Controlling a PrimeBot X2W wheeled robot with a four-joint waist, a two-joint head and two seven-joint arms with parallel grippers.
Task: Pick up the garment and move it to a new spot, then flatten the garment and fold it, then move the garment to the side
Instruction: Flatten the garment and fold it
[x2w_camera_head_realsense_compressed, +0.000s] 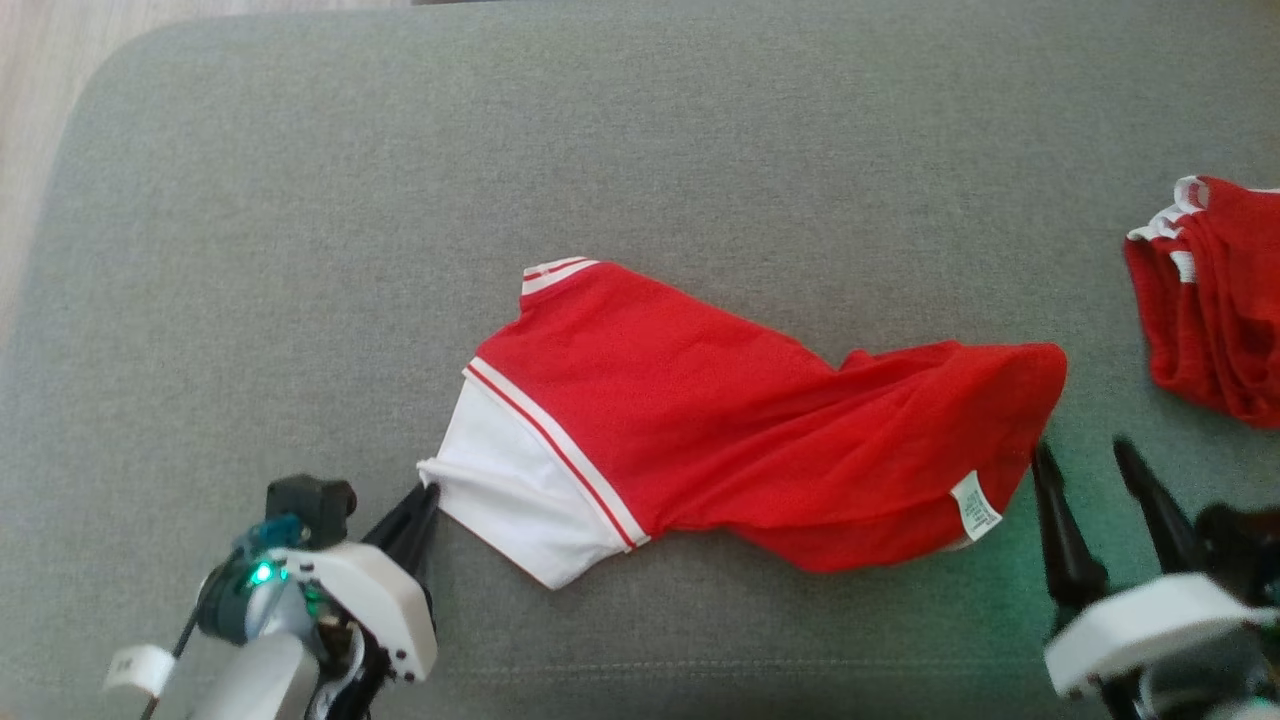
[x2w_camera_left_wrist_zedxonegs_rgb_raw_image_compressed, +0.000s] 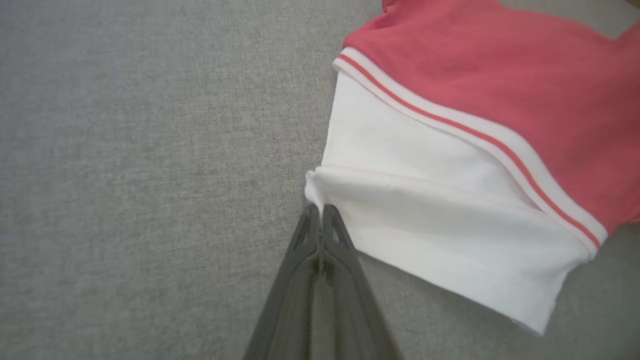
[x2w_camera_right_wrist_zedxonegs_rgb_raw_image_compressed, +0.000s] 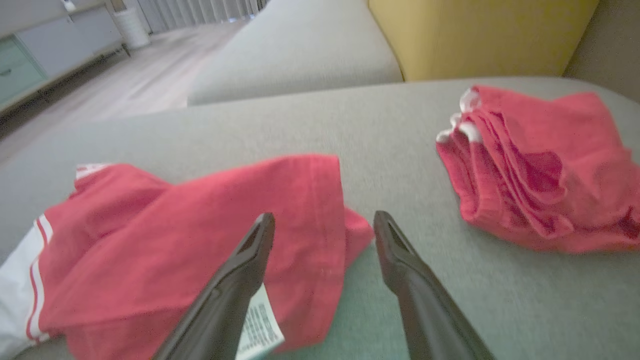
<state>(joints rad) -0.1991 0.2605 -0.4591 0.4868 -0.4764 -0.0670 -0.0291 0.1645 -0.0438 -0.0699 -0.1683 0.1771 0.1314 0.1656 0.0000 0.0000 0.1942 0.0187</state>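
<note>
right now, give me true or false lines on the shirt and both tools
The left tool is open. False: it is shut at the shirt's white sleeve edge.
The right tool is open. True.
The shirt lies flat. False: its right half is twisted and bunched.
A second red pile lies apart from the shirt, to its right. True.
The right tool grips the label. False: it grips nothing; the label lies near it.
</note>
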